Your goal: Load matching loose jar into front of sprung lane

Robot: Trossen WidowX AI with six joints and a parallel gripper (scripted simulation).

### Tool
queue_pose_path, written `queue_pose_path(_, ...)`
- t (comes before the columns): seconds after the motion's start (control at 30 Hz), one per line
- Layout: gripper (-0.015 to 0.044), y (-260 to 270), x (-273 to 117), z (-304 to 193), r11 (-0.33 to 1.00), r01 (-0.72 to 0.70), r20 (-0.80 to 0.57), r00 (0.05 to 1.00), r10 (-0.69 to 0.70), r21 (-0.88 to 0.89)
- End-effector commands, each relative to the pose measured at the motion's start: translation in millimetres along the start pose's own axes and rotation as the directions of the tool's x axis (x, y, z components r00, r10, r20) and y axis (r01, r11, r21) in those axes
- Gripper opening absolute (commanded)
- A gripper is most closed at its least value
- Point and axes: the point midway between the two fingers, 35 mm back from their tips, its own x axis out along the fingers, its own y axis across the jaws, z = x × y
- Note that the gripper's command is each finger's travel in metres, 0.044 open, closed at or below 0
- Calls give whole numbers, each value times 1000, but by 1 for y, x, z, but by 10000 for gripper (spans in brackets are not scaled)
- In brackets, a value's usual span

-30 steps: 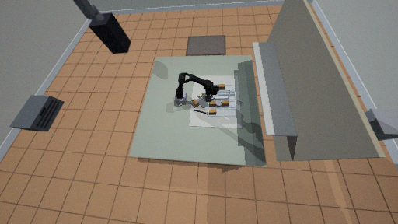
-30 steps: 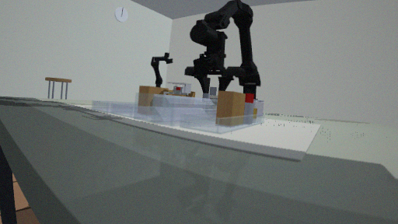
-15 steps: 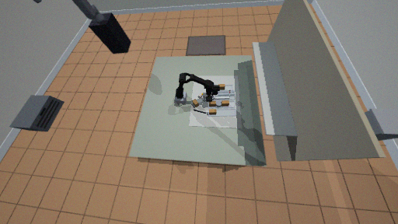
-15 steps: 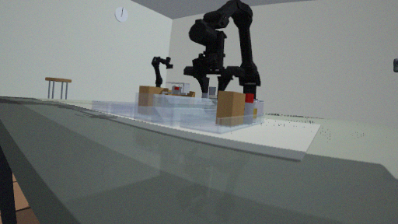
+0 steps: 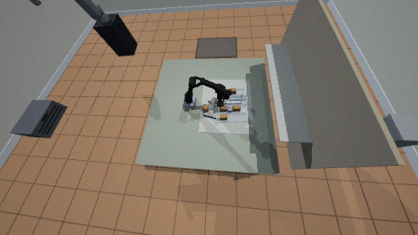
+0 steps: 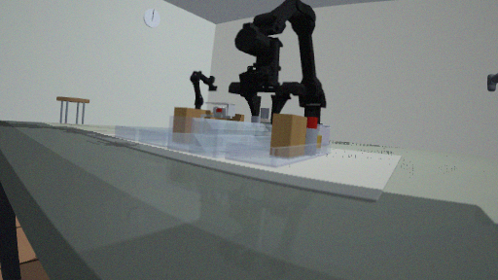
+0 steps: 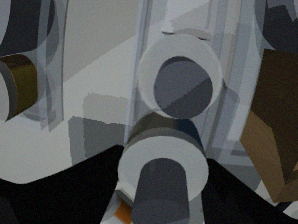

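Held jar (image 7: 161, 179) sits just in front of lane jar (image 7: 181, 84), both betw lane walls (image 7: 144, 12).

A wall clock (image 6: 152, 17) hangs above a small stool (image 6: 72, 108).

No readable words, labels, brands or numbers anywhere. Only a wall clock (image 6: 152, 17), too small and blurred for any numerals on its face.
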Motion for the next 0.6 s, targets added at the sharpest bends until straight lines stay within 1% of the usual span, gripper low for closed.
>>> queue_pose_path(0.0, 0, -1, -6, 11, 1000, 3, 36, 999, -3, 4)
queue_pose_path(0.57, 0, -1, -8, 17, 1000, 3, 37, 999, -3, 4)
